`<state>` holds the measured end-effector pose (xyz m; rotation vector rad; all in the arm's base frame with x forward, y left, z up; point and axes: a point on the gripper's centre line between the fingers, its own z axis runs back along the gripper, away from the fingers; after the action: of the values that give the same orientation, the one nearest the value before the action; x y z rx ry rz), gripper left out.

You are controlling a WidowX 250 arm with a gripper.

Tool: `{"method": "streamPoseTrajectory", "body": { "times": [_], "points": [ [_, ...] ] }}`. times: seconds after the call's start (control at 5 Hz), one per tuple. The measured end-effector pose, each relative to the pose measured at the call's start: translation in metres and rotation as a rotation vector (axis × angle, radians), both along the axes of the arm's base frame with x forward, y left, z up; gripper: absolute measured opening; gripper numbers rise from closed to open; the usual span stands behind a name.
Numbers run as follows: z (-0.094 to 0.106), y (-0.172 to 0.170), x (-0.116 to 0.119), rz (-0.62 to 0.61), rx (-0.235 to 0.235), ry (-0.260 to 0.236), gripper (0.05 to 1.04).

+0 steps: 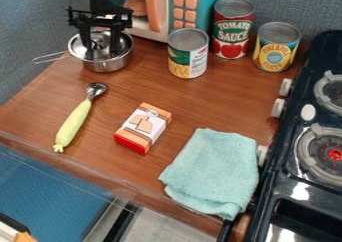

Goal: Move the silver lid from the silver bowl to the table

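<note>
Lid [75,47] sits over the mouth of the silver bowl [109,66], up at 11 o'clock on the counter [227,103], and my tool [101,52] hangs right over it. My fingers look open, one on each side of the knob [98,43], with a gap between them. I judge the step in hand to be the grasp.

To do it well, I should centre on the knob, close squarely at its base, and keep my tips from pressing the rim down into the bowl. Then I want a straight lift, high enough that the rim can't snag and drag the bowl along by its wire handle [51,58], which points to 9 o'clock. The knob looks smooth, so an off-centre pinch could let the lid swing or slip. I would carry it toward 4 o'clock and lower it level between the bowl and the small box [142,128], well away from the spoon [75,121] at the bowl's 7 o'clock.

What the bowl holds I cannot tell under its cover. At the bowl's 3 o'clock stands a green-and-yellow can [188,55], its top closed; beyond it, toward 2 o'clock, are a red can [232,28] and a yellow-labelled can [276,47], closed too.
</note>
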<state>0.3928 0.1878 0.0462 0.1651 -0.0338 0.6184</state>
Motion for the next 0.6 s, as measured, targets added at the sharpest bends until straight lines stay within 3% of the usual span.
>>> {"method": "streamPoseTrajectory", "body": {
  "times": [0.2,0.4,0.6],
  "points": [
    [-0.0001,0.0013,0.0004,0.008,0.013,-0.005,0.359],
    [-0.0011,-0.0001,0.0002,0.002,0.006,-0.007,0.284],
    [0.0019,-0.0020,0.0006,-0.003,-0.005,-0.013,0.284]
  ]
}}
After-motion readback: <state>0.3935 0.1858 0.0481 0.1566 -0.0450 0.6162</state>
